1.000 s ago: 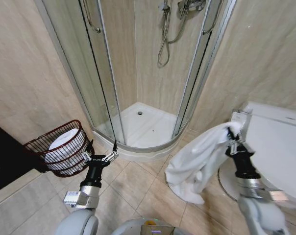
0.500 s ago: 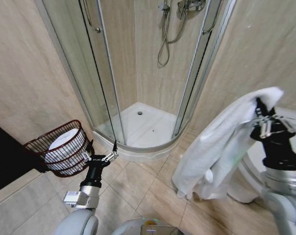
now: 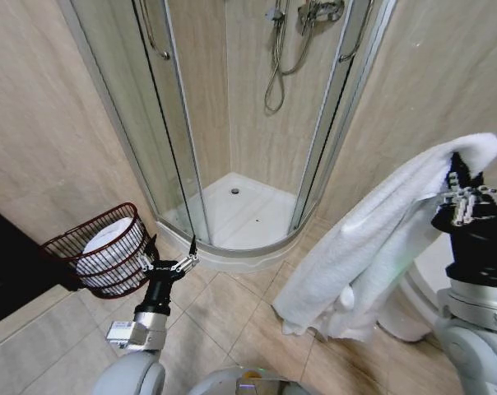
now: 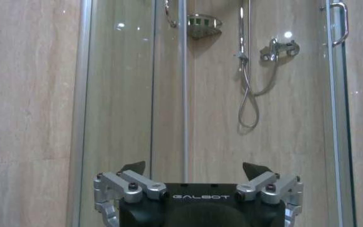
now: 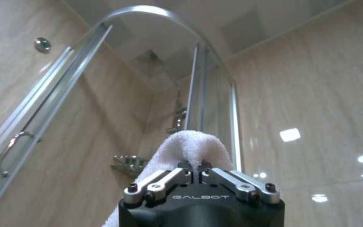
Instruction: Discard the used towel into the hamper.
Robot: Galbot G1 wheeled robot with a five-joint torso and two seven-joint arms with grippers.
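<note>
The white towel point(image 3: 372, 255) is already picked up: the right hand point(image 3: 465, 196), raised high at the robot's right, is clamped on a fold of it, and in the right wrist view the pinched hump of cloth point(image 5: 191, 146) stands up between the closed fingers. The rest of the towel hangs in a long drape down toward the tiled floor point(image 3: 232, 304), its lower edge close to the floor or just clear of it; which, I cannot tell. The hamper point(image 3: 100, 247) sits well apart on the opposite side, on the floor by the left wall beside the shower enclosure point(image 3: 232, 123), with something white inside it. The left hand point(image 3: 176, 263) waits low near the hamper, fingers apart and holding nothing. By my judgement the grasp and lift are done; carrying the towel across, positioning it over the rim and letting go remain.
</note>
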